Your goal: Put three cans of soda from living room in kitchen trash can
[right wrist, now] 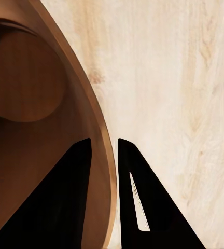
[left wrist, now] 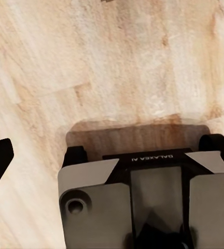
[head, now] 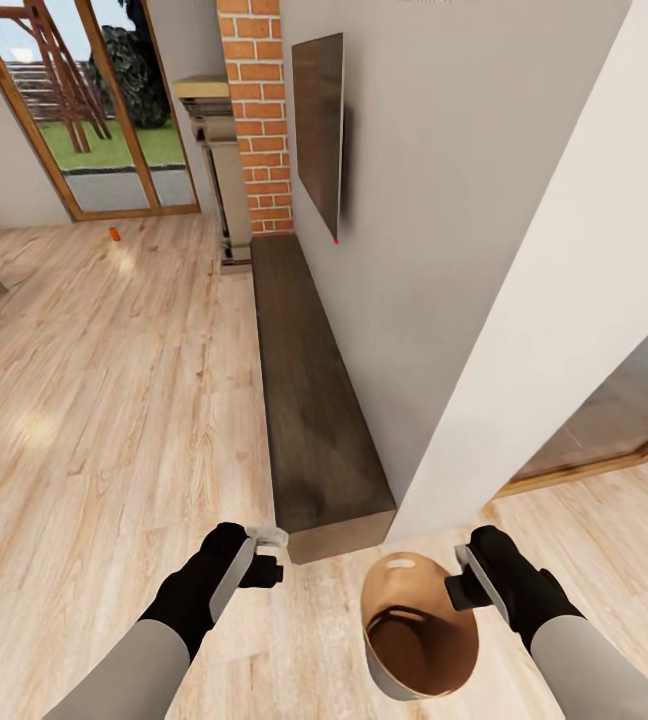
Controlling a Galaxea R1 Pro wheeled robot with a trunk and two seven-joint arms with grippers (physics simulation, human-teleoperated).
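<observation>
Progress: early | right jaws point(head: 461, 588) clamp tash can point(head: 419, 640) rim, bin empty | left jaws point(head: 269, 560) state unclear | one soda can point(head: 115, 234) far on floor

The light wooden floor point(head: 114, 400) carries a small orange can of soda point(head: 115, 234) far off near the glass doors point(head: 104, 110).

We see a tan-lined grey tash can point(head: 419, 640), an orange-red can of soda point(head: 115, 234) far left, pale wood floor point(head: 114, 400), and red brick point(head: 256, 110).
</observation>
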